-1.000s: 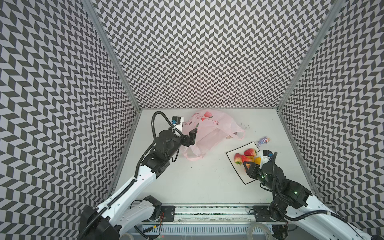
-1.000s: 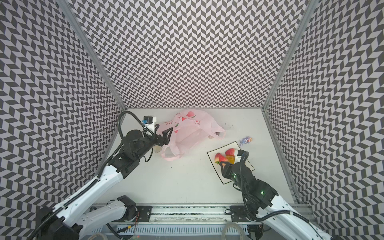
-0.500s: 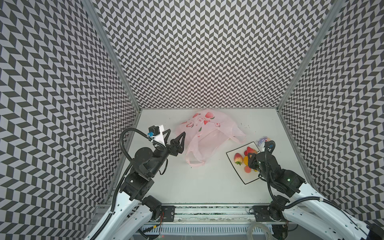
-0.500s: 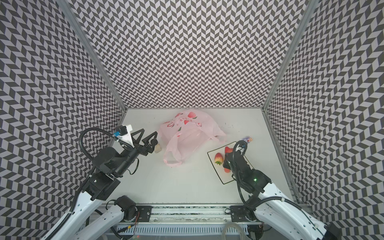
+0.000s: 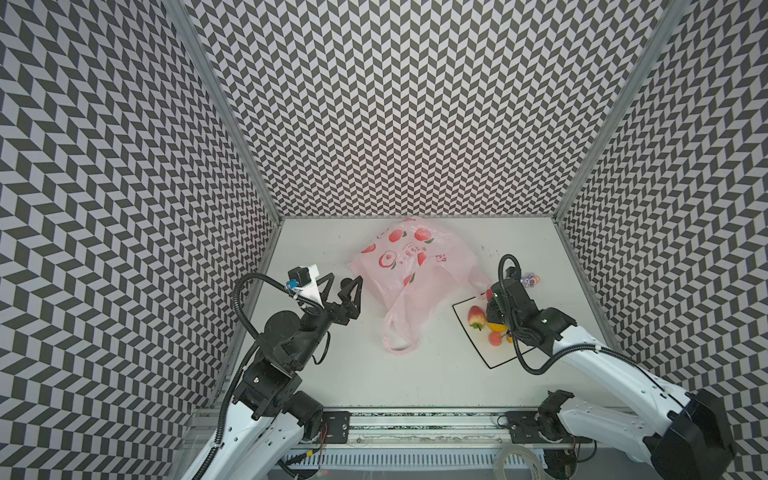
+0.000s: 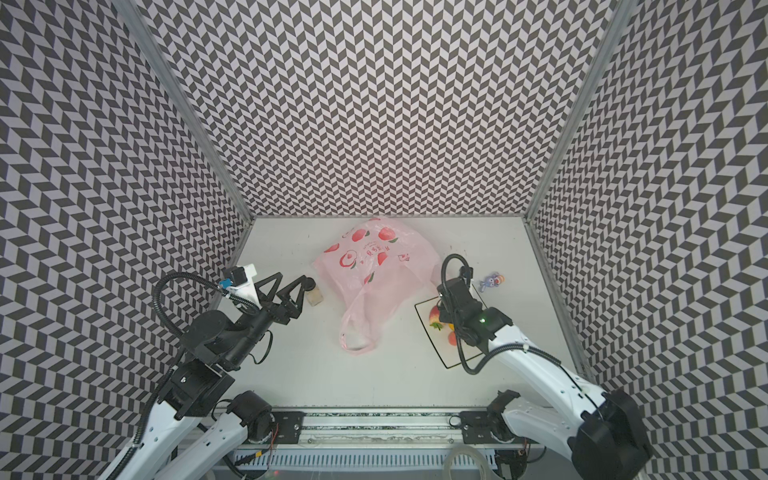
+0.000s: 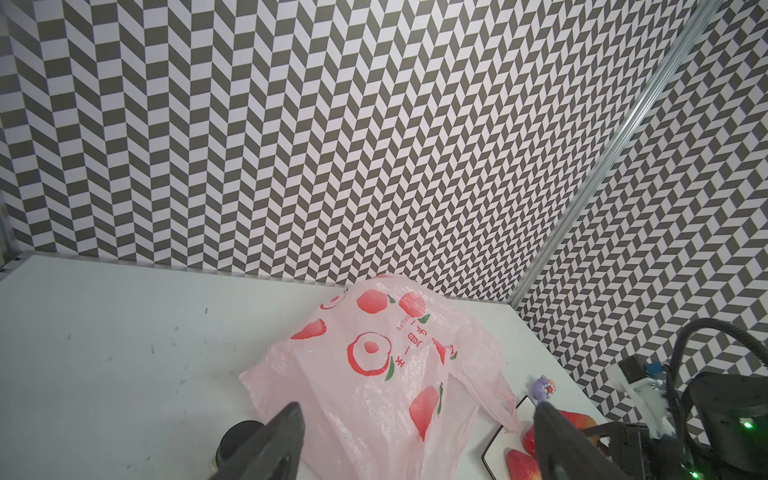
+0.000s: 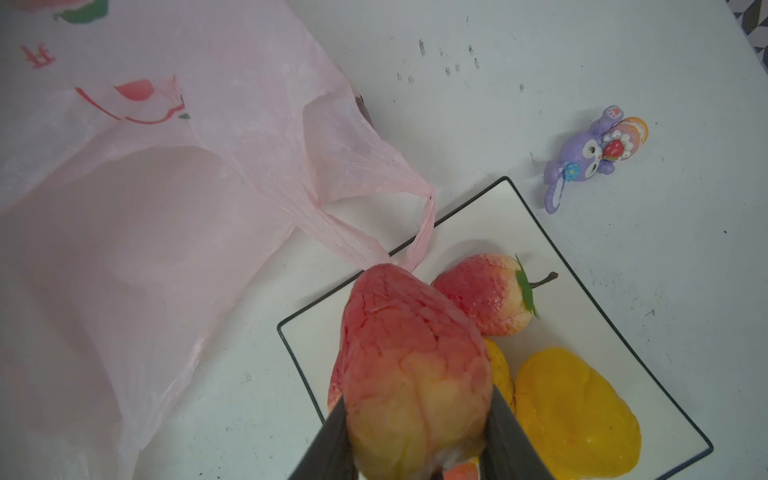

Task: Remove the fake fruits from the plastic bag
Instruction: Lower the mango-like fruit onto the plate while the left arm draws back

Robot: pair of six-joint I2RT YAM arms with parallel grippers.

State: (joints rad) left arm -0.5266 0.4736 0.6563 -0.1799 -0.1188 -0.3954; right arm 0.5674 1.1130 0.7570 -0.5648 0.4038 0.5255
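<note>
- Since a second ago the left gripper (image 5: 345, 279) has let go of the plastic bag (image 5: 409, 266) and drawn back towards the left wall. The right arm has swung up over the far part of the plate (image 5: 494, 357).
- The left gripper's jaws are spread wide with nothing between them, just beside the bag's left edge and not touching it.
- The right gripper (image 8: 419, 432) is clamped on a red strawberry (image 8: 411, 365), held above the plate.
- Other fake fruits lie on the plate: two more strawberries (image 8: 482, 299), yellow fruits (image 8: 577, 407) and a pink-red ball (image 5: 494, 338).
- The bag lies crumpled mid-table, one handle touching the plate's corner; whether any fruit remains inside it I cannot tell.
- A purple toy figure (image 8: 582, 158) lies on the table just beyond the plate.
</note>
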